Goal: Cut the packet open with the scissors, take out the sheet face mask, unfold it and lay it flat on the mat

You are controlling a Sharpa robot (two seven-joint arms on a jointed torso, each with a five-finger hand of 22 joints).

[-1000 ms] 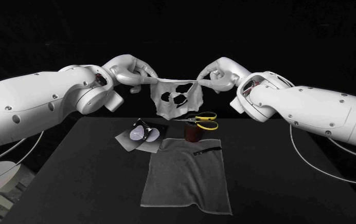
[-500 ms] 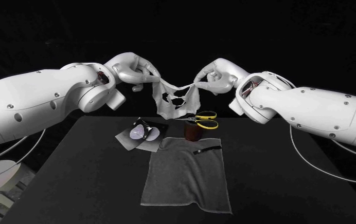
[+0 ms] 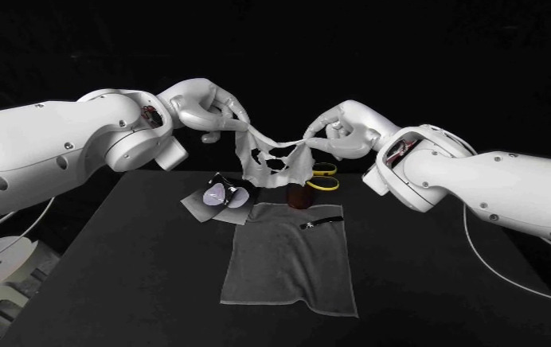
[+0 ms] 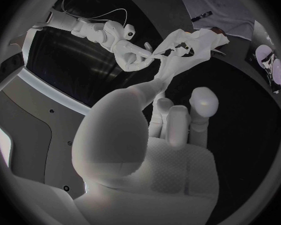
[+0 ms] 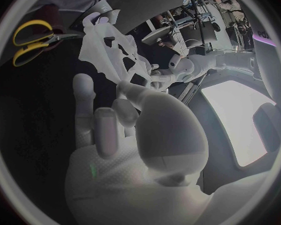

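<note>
We have the sheet face mask [image 3: 275, 158] up in the air between both hands, above the far end of the mat [image 3: 287, 271] and well clear of the counter [image 3: 127, 283]. The left hand [image 3: 210, 112] pinches one upper corner between thumb and finger, and the right hand [image 3: 337, 130] pinches the other. The top edge sags between them and the sheet hangs partly bunched. We judge it thin, limp and probably damp, so it may cling to itself and tear at the cut-outs; the outer corners look like the safest places to hold. The head view gives us its place over the mat. The left wrist view shows the left hand's pinch close up, and the right wrist view shows the scissors [image 5: 31, 39] lying on the counter.
</note>
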